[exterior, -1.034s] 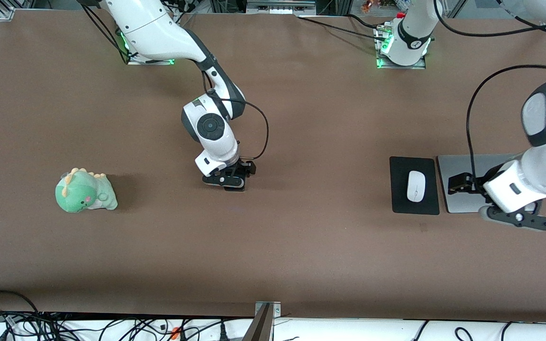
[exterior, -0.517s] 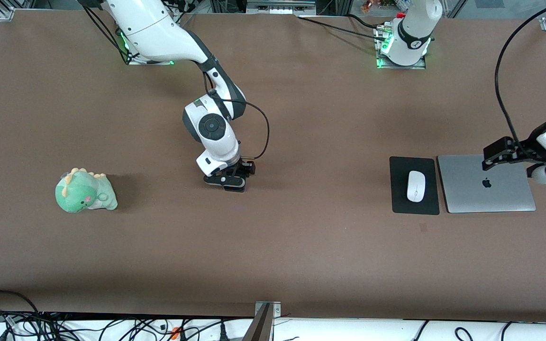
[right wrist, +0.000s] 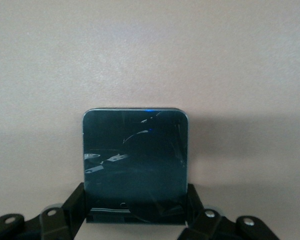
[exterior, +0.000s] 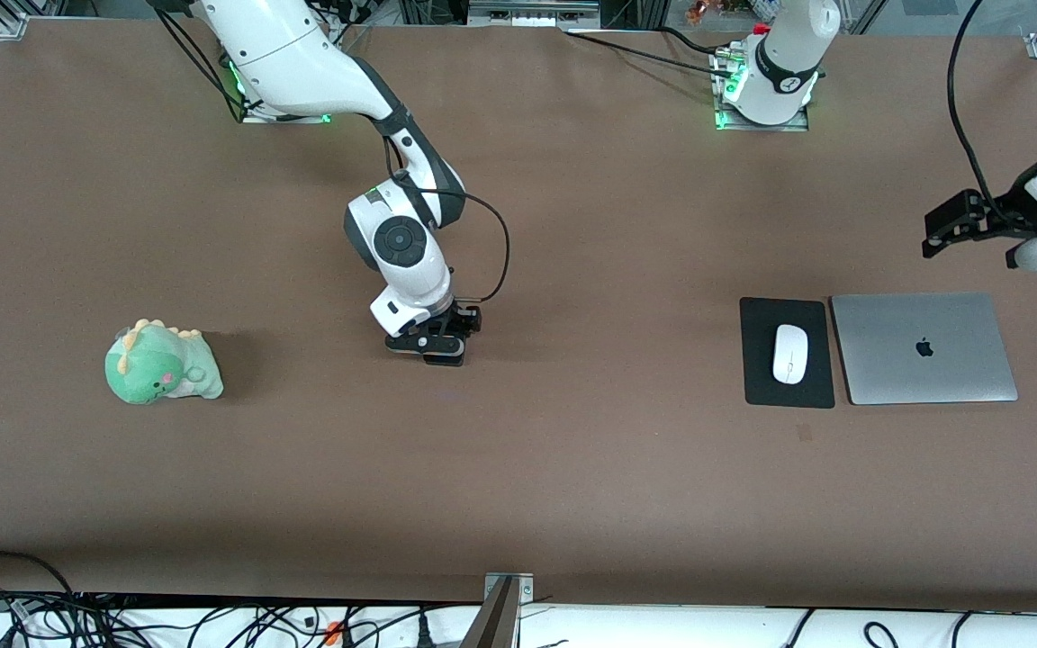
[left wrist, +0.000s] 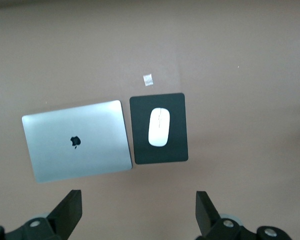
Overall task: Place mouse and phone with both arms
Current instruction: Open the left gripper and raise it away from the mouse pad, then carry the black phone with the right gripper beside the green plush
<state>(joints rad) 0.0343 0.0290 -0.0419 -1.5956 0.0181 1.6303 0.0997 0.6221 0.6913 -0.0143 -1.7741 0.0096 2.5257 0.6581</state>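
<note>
The white mouse [exterior: 789,353] lies on a black mouse pad [exterior: 761,382]; both also show in the left wrist view, the mouse [left wrist: 159,126] on the pad [left wrist: 177,150]. My left gripper [exterior: 1033,256] is up in the air at the left arm's end of the table, over bare table beside the laptop, open and empty [left wrist: 138,212]. My right gripper [exterior: 433,346] is low at the middle of the table, shut on the black phone [right wrist: 136,160], one finger on each long side. The phone is mostly hidden under the hand in the front view.
A closed silver laptop [exterior: 924,346] lies beside the mouse pad. A green dinosaur plush [exterior: 161,363] sits toward the right arm's end. A small pale mark [left wrist: 148,79] is on the brown table by the pad.
My left arm has risen from over the laptop and drawn back toward the table's end, uncovering the laptop. My right gripper has barely shifted, but has closed on the phone.
</note>
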